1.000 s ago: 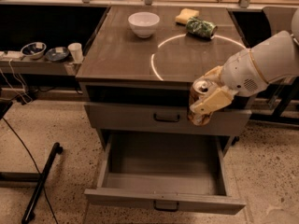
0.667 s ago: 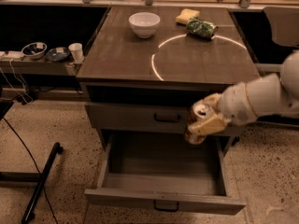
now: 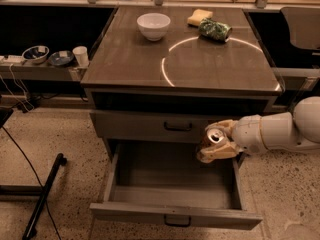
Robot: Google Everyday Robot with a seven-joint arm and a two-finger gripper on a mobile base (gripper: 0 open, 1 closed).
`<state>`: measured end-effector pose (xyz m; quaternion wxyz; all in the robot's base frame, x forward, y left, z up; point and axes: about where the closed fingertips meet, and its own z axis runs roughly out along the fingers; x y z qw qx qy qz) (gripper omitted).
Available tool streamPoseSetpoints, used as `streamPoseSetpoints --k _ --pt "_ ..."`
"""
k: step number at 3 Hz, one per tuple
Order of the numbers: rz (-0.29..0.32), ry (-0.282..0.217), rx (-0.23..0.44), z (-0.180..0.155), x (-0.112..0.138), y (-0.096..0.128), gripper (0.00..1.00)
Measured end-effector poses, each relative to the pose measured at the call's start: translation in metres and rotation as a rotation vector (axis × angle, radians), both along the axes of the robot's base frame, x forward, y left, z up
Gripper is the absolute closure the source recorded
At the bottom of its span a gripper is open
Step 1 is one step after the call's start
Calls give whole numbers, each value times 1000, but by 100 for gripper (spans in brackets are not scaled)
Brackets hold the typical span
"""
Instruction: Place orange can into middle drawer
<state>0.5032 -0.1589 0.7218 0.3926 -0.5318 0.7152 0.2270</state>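
Note:
The orange can (image 3: 212,138) shows its silver top and pull tab and is held tilted in my gripper (image 3: 216,145), whose beige fingers (image 3: 220,151) are shut around it. My white arm (image 3: 280,130) reaches in from the right. The can hangs just above the right rear part of the middle drawer (image 3: 172,184), which is pulled wide open and has nothing inside. The drawer's dark bar handle (image 3: 177,221) is on its front panel. The closed grey drawer front (image 3: 150,126) sits above it.
On the cabinet top (image 3: 135,59) stand a white bowl (image 3: 153,25), a yellow sponge (image 3: 199,17) and a green patterned can (image 3: 215,29) lying on its side. A shelf at left holds bowls (image 3: 36,53) and a cup (image 3: 80,55). A black pole (image 3: 42,196) lies on the floor at left.
My gripper with the orange can has moved down, from in front of the closed upper drawer to just above the open middle drawer's right rear part.

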Motion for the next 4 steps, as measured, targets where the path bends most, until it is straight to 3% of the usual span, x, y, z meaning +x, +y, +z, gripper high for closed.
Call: streamPoseSetpoints --k 1,2,3,4 --pt "-13 47 -1 -15 4 -4 100" --pt "-60 91 71 -69 13 -3 100" --pt "-70 159 128 -155 21 11 100" --pt "-58 152 132 -202 23 29 100"
